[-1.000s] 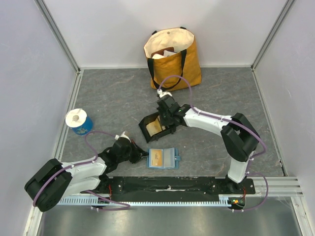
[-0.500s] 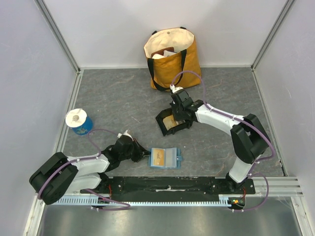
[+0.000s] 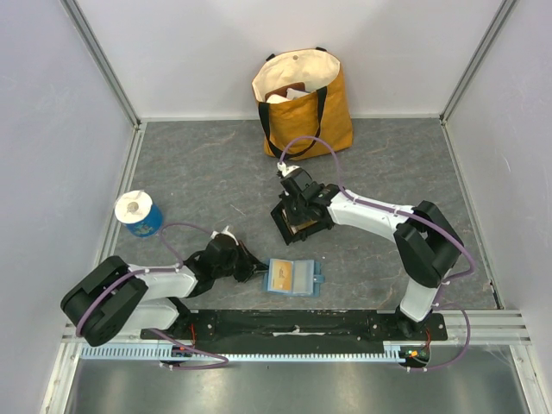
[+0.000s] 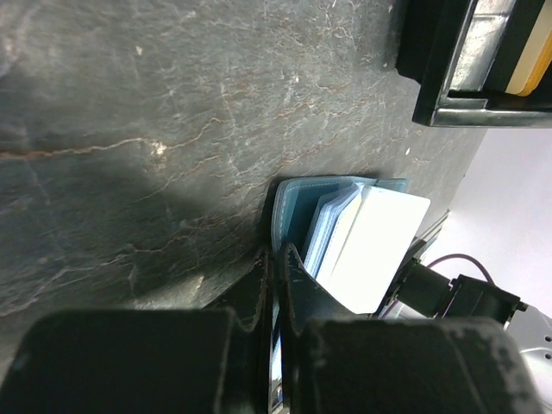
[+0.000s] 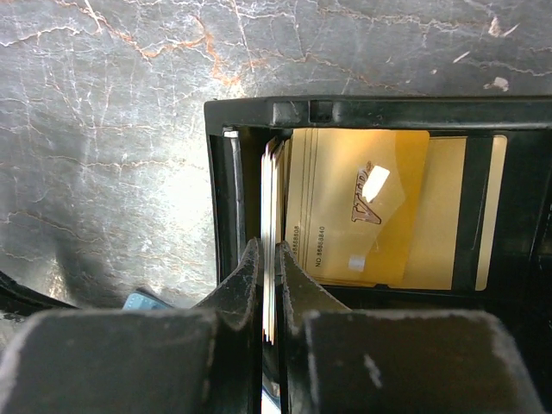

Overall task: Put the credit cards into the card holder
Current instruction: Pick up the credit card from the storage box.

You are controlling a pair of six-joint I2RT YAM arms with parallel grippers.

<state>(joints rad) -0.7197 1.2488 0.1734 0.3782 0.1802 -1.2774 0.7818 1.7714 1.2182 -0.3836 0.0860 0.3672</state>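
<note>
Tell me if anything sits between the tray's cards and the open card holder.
Nothing visible does: bare table separates the black tray from the card holder. The right claw pinches a card in the tray; the left claw grips the holder's edge.

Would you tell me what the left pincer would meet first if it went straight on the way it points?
The open card holder, lying directly ahead of the left pincer; the shut tips may already touch it.
</note>
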